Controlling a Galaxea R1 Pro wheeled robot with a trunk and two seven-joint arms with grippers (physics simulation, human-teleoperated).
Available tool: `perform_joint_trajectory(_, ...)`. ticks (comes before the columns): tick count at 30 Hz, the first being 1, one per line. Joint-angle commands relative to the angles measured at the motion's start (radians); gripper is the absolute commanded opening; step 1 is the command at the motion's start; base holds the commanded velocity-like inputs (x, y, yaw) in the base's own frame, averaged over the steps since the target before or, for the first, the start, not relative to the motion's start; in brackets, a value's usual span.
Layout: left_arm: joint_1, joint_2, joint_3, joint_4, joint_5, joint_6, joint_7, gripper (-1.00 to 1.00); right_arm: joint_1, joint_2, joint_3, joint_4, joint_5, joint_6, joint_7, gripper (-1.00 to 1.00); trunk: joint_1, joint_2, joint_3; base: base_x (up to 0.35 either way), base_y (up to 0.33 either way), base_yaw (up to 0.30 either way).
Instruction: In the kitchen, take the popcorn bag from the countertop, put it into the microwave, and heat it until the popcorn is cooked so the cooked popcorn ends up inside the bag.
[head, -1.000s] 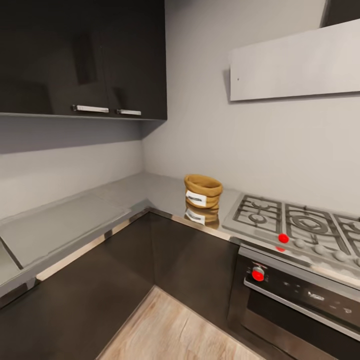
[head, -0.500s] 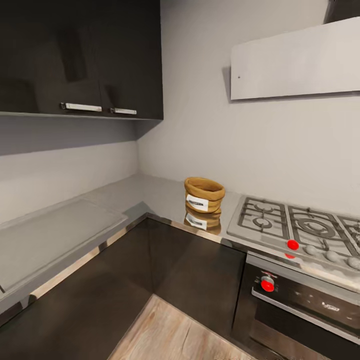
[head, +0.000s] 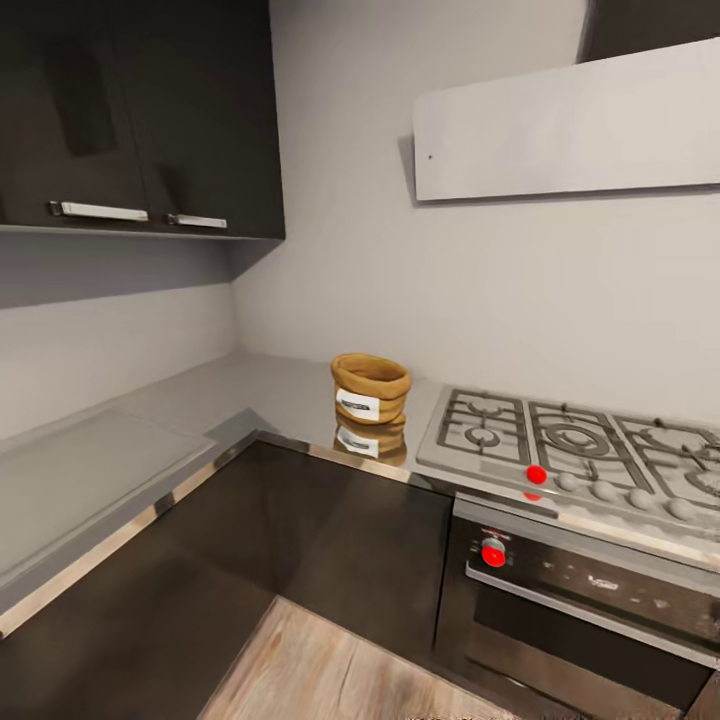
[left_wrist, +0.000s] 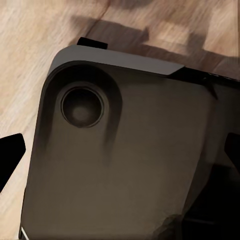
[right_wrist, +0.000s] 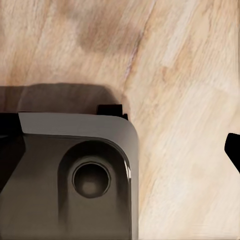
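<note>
The popcorn bag (head: 370, 386) sits upright on the countertop (head: 280, 385), its rolled rim open and its white label facing the room. It stands just beside the gas hob (head: 575, 450), on the side of the hob nearer the corner of the walls, close to the countertop's front edge. Its reflection shines in the metal right below it. Take the hob as the anchor: the oven (head: 590, 600) sits directly under it, with a red knob (head: 493, 553) at the end nearest the bag and a bar handle across its door. A second red knob (head: 536, 474) marks the hob's front edge, with a row of grey knobs running away from the bag. Above the hob hangs the white slanted hood (head: 570, 125). Beyond the bag, away from the hob, the countertop turns the corner and runs under the dark wall cabinets (head: 140, 110). Below the hob's level, dark cabinet fronts (head: 330, 540) meet the wood floor (head: 330, 665).

Down at the wrists, the left gripper (left_wrist: 120, 155) shows black fingertips at opposite edges of its view, spread wide with nothing between them, over the robot's dark base (left_wrist: 125, 160). On the right gripper both black fingertips show at opposite edges, above the floor and base, so it stands spread wide too.
</note>
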Motion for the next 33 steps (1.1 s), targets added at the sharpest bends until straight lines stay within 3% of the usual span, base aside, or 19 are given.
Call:
perform_joint_trajectory(1, 0.0, 0.0, 0.001, -0.001, 0.005, -0.002, 0.001, 1.0, -0.001, 0.0, -0.009, 0.003, 0.01, -0.006, 0.002, 1.0, 0.0, -0.001, -0.001, 0.0, 0.0, -0.242)
perform_joint_trajectory(20, 0.0, 0.0, 0.002, -0.001, 0.006, -0.002, 0.001, 1.0, -0.001, 0.0, -0.009, 0.003, 0.01, -0.004, 0.002, 1.0, 0.0, -0.001, -0.001, 0.0, 0.0, -0.238)
perform_joint_trajectory(33, 0.0, 0.0, 0.002, 0.0, 0.005, 0.0, -0.008, 1.0, -0.002, -0.002, -0.007, 0.002, 0.026, -0.001, 0.003, 1.0, 0.0, -0.001, -0.001, 0.001, 0.0, -0.02)
